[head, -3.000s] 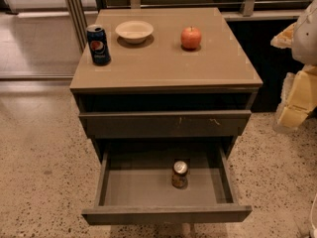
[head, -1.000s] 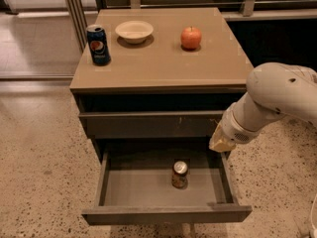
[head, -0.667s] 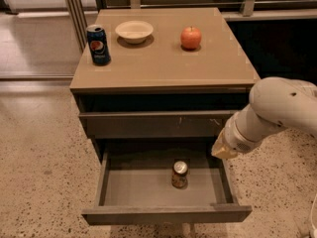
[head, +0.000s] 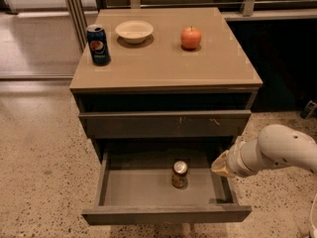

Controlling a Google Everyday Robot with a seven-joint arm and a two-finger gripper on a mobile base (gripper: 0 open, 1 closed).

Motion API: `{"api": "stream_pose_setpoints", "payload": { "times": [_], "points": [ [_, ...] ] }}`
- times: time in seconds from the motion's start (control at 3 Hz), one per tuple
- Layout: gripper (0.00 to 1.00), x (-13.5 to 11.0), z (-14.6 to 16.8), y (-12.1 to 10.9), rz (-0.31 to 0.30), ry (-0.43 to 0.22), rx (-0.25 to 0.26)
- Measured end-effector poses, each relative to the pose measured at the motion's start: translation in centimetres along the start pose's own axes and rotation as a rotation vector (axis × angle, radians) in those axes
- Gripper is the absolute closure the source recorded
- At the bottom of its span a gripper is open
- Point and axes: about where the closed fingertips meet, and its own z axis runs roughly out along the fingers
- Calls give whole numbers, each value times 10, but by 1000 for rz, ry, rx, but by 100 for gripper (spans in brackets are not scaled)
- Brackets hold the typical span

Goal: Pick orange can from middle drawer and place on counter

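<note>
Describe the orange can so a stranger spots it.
Find the grey-brown cabinet's open middle drawer, below the tan counter. The small orange-brown can with silver lid stands alone inside, the robot's gripper near the drawer's right wall; the blue can sits on the counter.

The bench (head: 163,68) carried three things across its back half: the Pepsi can (head: 98,44) near the left edge, the bowl (head: 134,31) just right of it and a little further back, and the apple (head: 191,37) right of the bowl, well apart from it. Under the bench lay a gap, and below that a shut upper front (head: 163,124). Beneath that front the drawer (head: 166,214) stood open toward the camera. The can (head: 179,174) stood upright inside it, slightly right of the middle, clear of every wall. The tool (head: 221,164) hung at the drawer's right wall, right of the can and apart from it, on the arm (head: 277,150) that reached in from the right
</note>
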Motion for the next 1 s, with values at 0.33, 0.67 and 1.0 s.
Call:
{"api": "stream_pose_setpoints", "payload": {
  "times": [0.33,0.67,1.0],
  "points": [
    [100,20,39,17,31,-16,-62],
    [100,20,40,18,32,-15,-66],
    [100,19,42,18,18,-55,-52]
  ]
}}
